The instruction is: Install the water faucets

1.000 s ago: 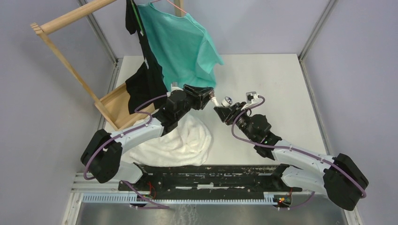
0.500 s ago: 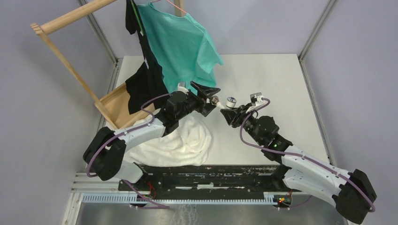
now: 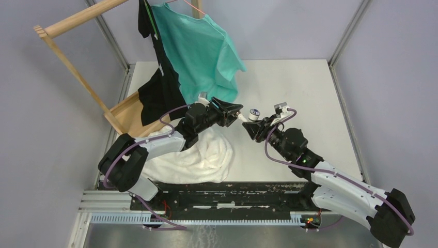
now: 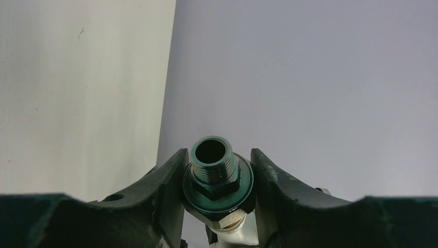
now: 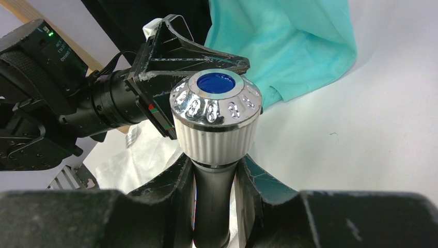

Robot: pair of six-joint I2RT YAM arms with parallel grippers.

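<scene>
One threaded fitting, one ribbed faucet.

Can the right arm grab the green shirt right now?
Probably not. The right gripper is shut on the faucet, so its grip is taken, and the left gripper stands partly between it and the green shirt.

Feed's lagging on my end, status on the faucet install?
Left gripper shut on threaded fitting, threads bare. Right gripper shut on faucet below its knob. Teal shirt hangs close behind left gripper.
</scene>
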